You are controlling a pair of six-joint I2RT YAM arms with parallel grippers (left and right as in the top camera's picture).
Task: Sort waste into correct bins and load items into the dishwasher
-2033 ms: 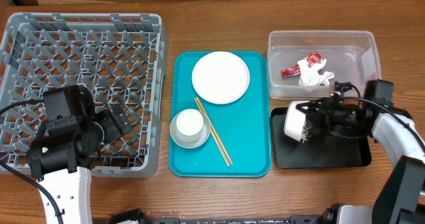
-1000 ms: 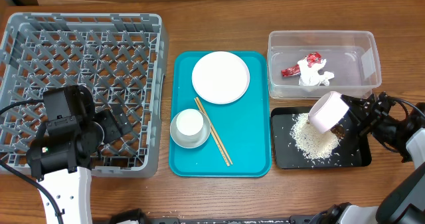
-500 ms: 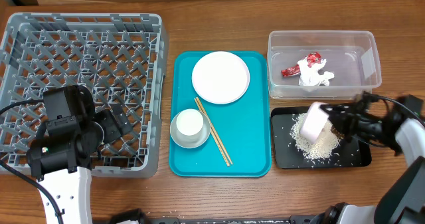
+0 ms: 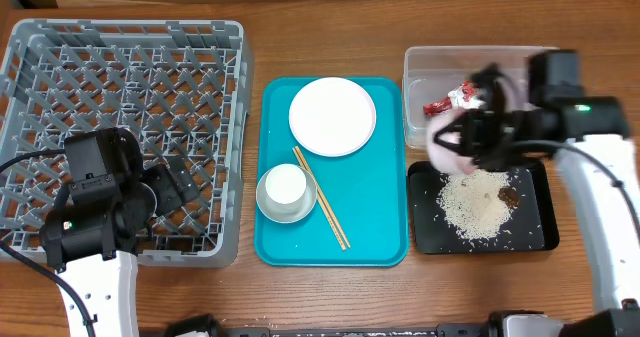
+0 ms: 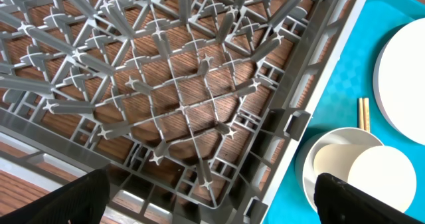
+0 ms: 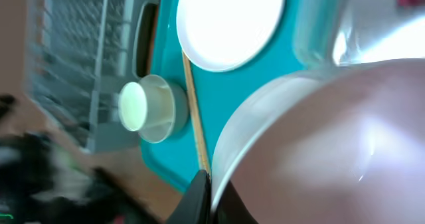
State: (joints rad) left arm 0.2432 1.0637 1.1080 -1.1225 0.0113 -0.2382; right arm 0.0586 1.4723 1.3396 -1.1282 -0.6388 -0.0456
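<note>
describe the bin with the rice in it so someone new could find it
Start at the teal tray in the middle; two bins sit just to its right. The one nearer the robot is a shallow black tray. Unlike the clear tub behind it, which holds a red wrapper, it holds loose white rice and a small brown scrap.

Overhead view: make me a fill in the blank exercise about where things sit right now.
The rice grains are heaped in the black tray, next to a small ____ food scrap.
The teal tray carries wooden chopsticks and a large ____ plate.
A bowl is gripped by the ____ gripper.
Missing words: brown, white, right.
</note>
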